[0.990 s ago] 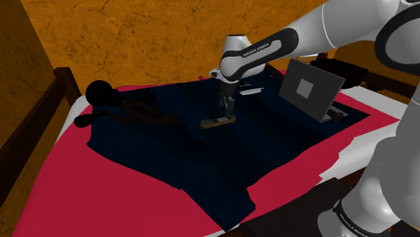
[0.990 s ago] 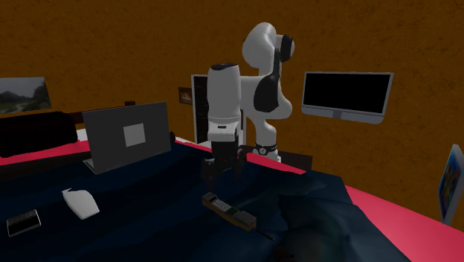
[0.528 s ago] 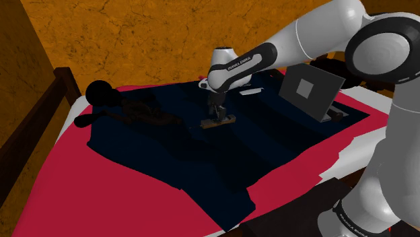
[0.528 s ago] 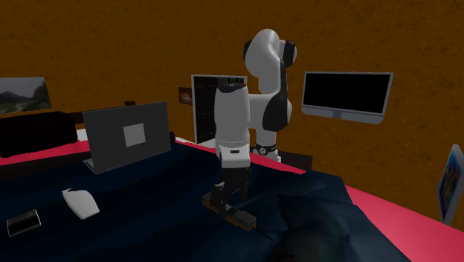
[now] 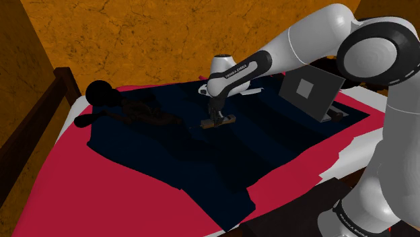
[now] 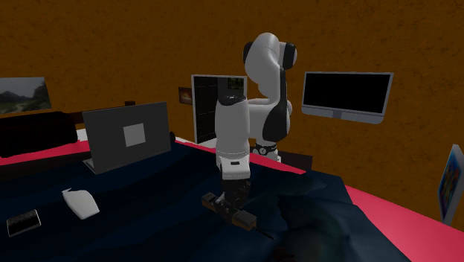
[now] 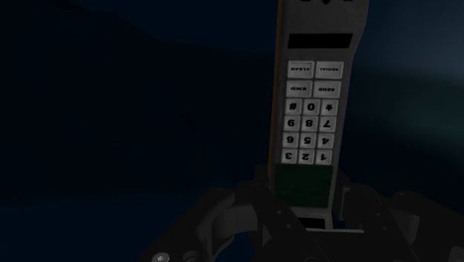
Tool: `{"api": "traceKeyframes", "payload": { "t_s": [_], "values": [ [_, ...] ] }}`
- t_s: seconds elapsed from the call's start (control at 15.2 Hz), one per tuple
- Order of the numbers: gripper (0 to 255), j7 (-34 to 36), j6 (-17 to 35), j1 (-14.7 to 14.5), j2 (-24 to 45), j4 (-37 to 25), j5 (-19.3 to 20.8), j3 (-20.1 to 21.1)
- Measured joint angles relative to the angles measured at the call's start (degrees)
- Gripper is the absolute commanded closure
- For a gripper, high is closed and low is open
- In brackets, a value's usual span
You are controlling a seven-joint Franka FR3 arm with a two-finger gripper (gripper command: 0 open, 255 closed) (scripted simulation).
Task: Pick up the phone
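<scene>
The middle of the phone lies between the parted fingers.

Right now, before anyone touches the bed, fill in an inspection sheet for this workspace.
Surface: dark blue blanket over a red bed cover.
Job's things: long dark phone with white keys, lying flat on the blanket.
Clutter: open grey laptop, small white lump, flat dark slab.
Grippers: black pincer low over the middle of the phone.
Cables: nothing seen.
Surroundings: brown wall, black wall screen.
</scene>
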State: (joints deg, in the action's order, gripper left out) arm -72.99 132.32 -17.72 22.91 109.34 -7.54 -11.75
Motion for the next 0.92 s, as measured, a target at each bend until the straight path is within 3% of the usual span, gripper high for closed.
{"api": "traceKeyframes", "payload": {
  "t_s": [0.53, 0.92],
  "values": [
    [255, -0.03, 0.03, 0.02, 0.07, -0.04, -0.03, 0.01],
    [255, 0.47, -3.11, -0.2, -1.9, -1.25, 0.66, -0.31]
  ]
}}
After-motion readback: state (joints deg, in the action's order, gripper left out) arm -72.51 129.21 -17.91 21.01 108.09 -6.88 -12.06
